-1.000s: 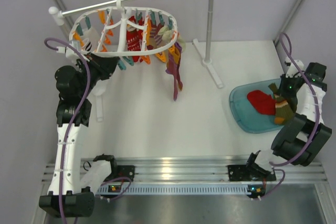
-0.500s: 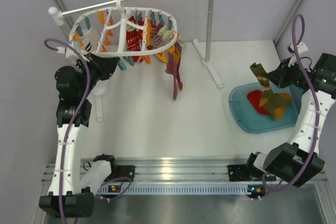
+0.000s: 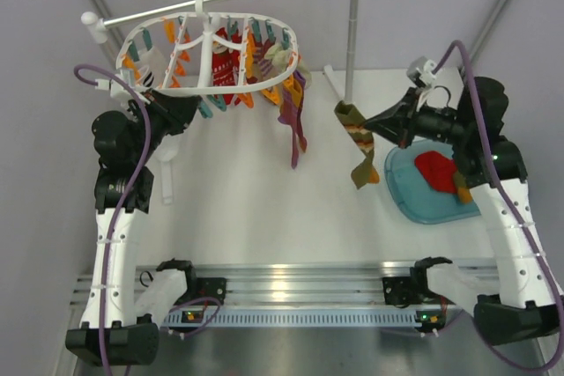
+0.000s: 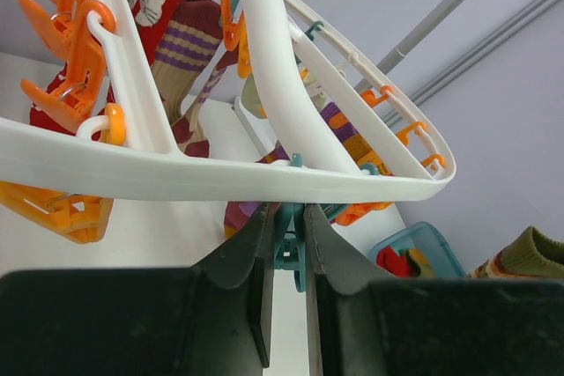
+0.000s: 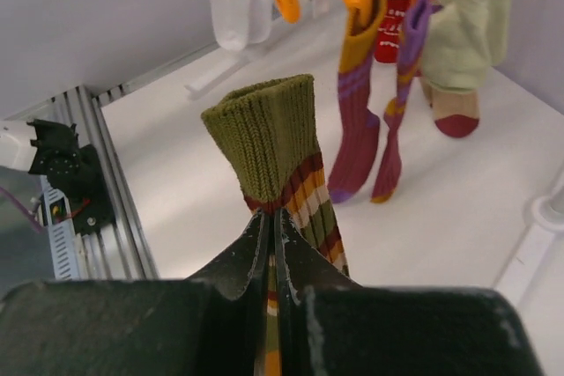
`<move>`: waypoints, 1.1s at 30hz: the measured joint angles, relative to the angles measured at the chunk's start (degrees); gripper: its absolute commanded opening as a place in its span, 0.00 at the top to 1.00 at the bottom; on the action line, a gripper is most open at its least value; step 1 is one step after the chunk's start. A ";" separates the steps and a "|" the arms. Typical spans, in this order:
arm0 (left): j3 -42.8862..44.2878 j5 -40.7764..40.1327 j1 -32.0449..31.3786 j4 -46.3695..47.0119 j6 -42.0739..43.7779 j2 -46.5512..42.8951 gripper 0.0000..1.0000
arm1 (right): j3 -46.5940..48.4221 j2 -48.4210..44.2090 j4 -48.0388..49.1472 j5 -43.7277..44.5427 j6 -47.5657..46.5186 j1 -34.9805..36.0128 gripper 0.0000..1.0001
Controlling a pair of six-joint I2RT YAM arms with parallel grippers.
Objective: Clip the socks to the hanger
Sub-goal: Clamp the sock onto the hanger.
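Note:
The white oval hanger (image 3: 220,90) hangs from a rod at the back left, with several socks clipped to it. My left gripper (image 3: 192,105) sits under its front rim (image 4: 220,178), shut on a teal clip (image 4: 289,248) that hangs from that rim. My right gripper (image 3: 374,122) is in mid-air to the right of the hanger, shut on an olive, orange and brown striped sock (image 3: 358,143) just below its cuff (image 5: 269,143). The sock's foot dangles free above the table. A second striped sock (image 3: 463,188) lies in the bin, partly behind my right arm.
A blue bin (image 3: 410,204) at the right holds a red sock (image 3: 436,169). The white stand's pole (image 3: 351,33) and foot (image 3: 354,119) rise just behind the held sock. Purple socks (image 3: 295,129) hang low from the hanger's right end.
My right arm has lifted the striped sock out of the bin and carried it left, toward the hanger. The left arm has stayed still on the clip.

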 measured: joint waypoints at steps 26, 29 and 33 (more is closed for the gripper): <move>0.00 0.55 0.02 0.04 -0.68 0.00 1.00 | 1.70 25.51 24.68 34.75 14.03 42.16 1.00; 0.00 0.68 0.02 0.02 -0.72 0.02 1.00 | 3.76 27.50 26.43 35.89 14.84 43.08 1.00; -0.02 0.76 0.02 0.02 -0.98 0.04 1.00 | 6.21 29.66 28.44 36.57 15.50 43.91 1.00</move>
